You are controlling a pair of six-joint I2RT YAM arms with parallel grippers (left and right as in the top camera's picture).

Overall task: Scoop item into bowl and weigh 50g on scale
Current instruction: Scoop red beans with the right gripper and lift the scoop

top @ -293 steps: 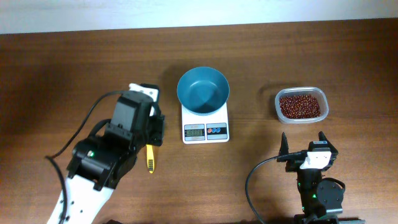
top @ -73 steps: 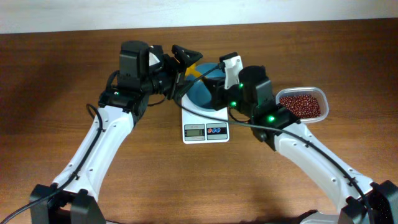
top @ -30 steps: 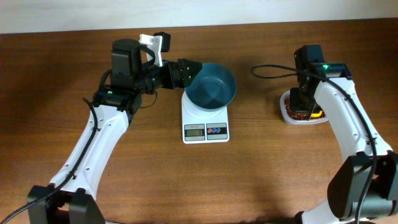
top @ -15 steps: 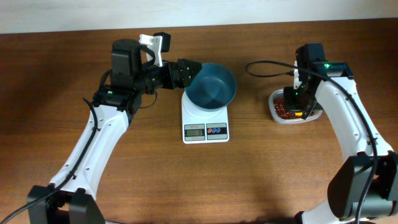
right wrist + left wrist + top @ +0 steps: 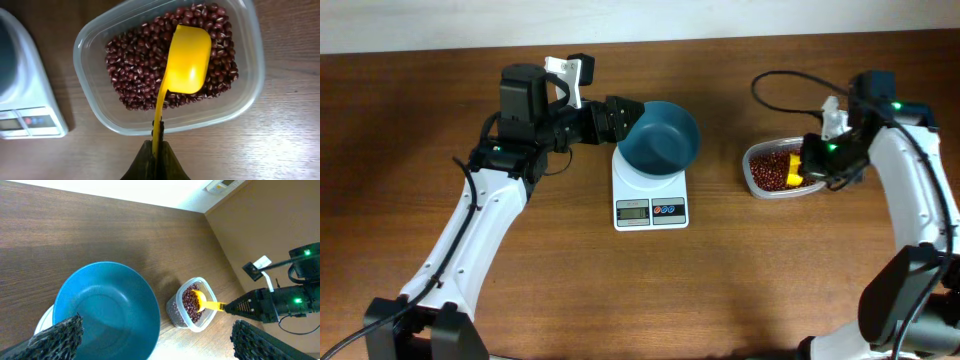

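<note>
The teal bowl stands on the white scale. My left gripper is open wide at the bowl's left rim, and part of the bowl lies between its fingers. The red-brown beans fill a clear container to the right of the scale. My right gripper is shut on the thin handle of a yellow scoop. The scoop's head rests on the beans, and no beans show on it.
The right arm's black cable loops over the table behind the container. The scale's display and buttons face the table's front edge. Bare wood table lies in front of the scale and the container.
The clear container has slid left toward the scale. My right gripper has swung to the container's right side, now holding the scoop in the beans. The left arm has moved to the bowl and opened its gripper.
</note>
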